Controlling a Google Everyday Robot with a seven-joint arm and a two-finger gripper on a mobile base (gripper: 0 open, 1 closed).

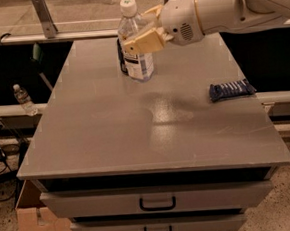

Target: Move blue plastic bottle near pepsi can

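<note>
The pincer (136,32) reaches in from the right over the far side of the desk (111,135), its tan fingers (144,41) clasped around the upright bottle (140,67). The dark can (122,56) stands just behind the bottle, partly hidden. A blue snack packet (229,89) lies well apart, near the right edge.

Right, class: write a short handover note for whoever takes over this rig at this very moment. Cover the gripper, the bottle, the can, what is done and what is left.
The gripper is over the far side of the table, shut on the blue plastic bottle at mid-body, with the bottle upright.
The pepsi can is just behind the bottle and partly hidden. I cannot tell whether they touch.
Done: the bottle has been carried near the can.
Left: check that the bottle rests on the table, open the gripper, then probably back away gently so nothing tips.
</note>
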